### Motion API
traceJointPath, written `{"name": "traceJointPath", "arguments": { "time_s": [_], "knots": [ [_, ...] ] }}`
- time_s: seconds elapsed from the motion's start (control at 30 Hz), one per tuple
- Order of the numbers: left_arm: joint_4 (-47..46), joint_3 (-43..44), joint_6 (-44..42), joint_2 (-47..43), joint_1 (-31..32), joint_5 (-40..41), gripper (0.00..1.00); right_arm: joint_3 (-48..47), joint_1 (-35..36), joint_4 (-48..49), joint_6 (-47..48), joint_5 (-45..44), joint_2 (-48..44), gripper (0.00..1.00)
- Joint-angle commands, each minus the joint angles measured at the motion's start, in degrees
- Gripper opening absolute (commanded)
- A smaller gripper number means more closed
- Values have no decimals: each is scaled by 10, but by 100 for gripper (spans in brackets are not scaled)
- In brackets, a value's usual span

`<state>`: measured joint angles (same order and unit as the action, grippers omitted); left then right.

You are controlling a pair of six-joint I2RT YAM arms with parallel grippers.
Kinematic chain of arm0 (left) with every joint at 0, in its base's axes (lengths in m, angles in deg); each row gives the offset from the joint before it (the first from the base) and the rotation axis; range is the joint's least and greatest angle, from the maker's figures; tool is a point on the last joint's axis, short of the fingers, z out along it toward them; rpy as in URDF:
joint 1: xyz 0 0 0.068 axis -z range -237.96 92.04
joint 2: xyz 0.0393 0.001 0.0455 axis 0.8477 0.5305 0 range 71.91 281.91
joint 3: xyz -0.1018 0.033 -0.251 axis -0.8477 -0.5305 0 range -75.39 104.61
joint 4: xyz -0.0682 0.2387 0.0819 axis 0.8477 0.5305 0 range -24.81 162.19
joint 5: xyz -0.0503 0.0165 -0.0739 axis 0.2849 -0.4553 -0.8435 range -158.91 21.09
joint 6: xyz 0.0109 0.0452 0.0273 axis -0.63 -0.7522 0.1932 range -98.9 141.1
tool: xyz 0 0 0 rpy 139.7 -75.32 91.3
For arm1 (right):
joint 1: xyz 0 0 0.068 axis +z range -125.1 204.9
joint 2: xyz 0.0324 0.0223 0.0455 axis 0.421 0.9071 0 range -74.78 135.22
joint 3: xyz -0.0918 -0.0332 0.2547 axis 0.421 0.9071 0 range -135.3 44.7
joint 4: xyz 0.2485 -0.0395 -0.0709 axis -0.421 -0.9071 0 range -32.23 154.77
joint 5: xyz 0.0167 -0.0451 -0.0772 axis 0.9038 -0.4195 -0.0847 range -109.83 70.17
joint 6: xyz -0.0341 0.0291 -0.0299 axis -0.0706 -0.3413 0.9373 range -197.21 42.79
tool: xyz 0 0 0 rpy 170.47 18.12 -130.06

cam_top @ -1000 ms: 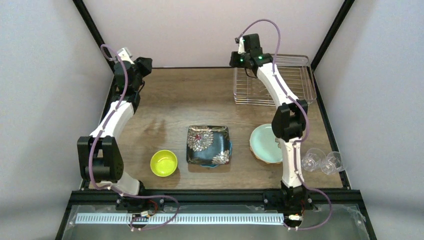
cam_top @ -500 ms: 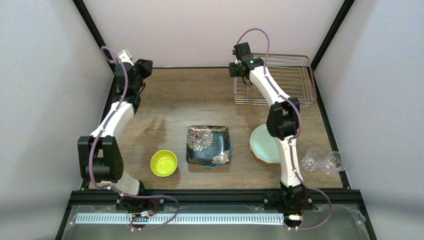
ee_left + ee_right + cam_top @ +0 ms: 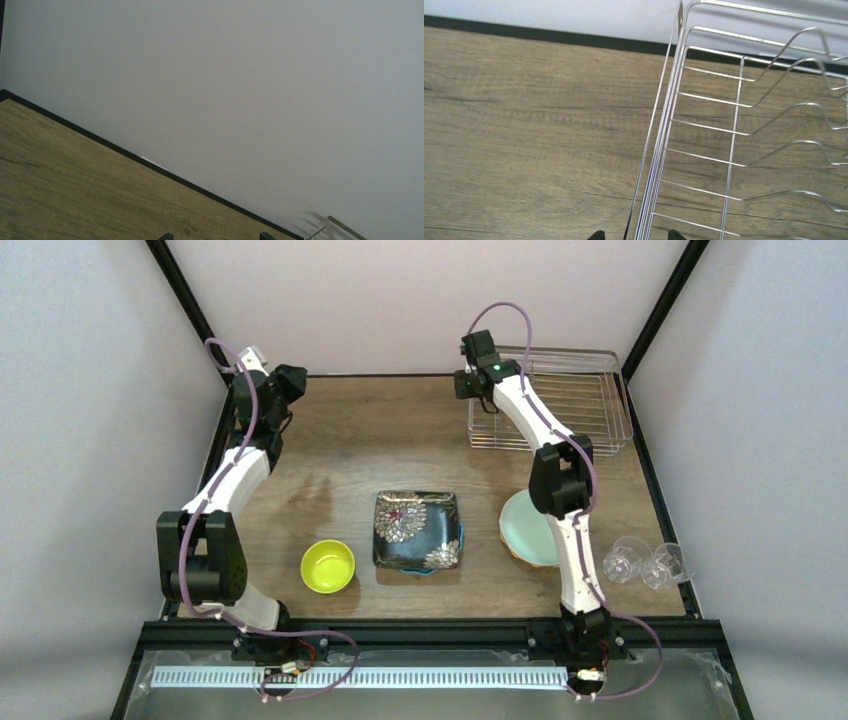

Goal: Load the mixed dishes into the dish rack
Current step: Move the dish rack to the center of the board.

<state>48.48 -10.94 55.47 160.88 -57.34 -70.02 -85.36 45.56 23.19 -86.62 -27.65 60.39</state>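
Within the last second we moved our right gripper [image 3: 636, 236] from above the dish rack [image 3: 590, 390] to its left rim, which lay between the parted fingers, not yet gripped. Our left gripper [image 3: 216, 237], also parted, held nothing. The black square floral plate [image 3: 417, 530] waited well in front of the right gripper, so we judged loading not begun.

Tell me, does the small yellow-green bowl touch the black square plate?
Apart. The top external view shows a strip of bare table between the bowl and the black square plate.
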Motion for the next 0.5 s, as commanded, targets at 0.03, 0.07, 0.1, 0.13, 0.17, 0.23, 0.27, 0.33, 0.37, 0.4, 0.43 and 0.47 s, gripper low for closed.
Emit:
{"name": "traceJointPath", "arguments": {
  "time_s": [0.03,0.07,0.1,0.13,0.17,0.23,0.27,0.33,0.37,0.4,0.43,0.47],
  "knots": [
    [-11,-12,6,-4,-2,3,100,-5,3,-3,-1,-11,45,71],
    [-14,-13,6,-3,-2,2,100,-5,3,-3,-1,-10,49,69],
    [-16,-15,7,-2,-2,2,100,-6,3,-4,0,-11,53,67],
    [-17,-16,8,-1,-2,2,100,-7,3,-3,0,-12,56,64],
    [-18,-17,8,1,-2,2,100,-8,3,-3,0,-12,60,62],
    [-20,-17,7,4,-2,2,100,-15,3,-5,0,-12,67,55],
    [-19,-17,7,6,-2,2,100,-20,3,-7,-1,-12,71,52],
    [-19,-15,6,10,-2,3,100,-28,4,-11,-1,-13,78,44],
    [-20,-15,6,11,-2,3,100,-31,5,-13,-1,-14,80,39],
    [-19,-14,6,13,-2,3,100,-33,7,-14,-1,-15,82,35],
    [-20,-13,7,15,-2,2,100,-35,9,-15,-1,-17,83,30],
    [-20,-12,8,16,-2,2,100,-36,11,-15,-1,-19,85,25]
  ]
}}
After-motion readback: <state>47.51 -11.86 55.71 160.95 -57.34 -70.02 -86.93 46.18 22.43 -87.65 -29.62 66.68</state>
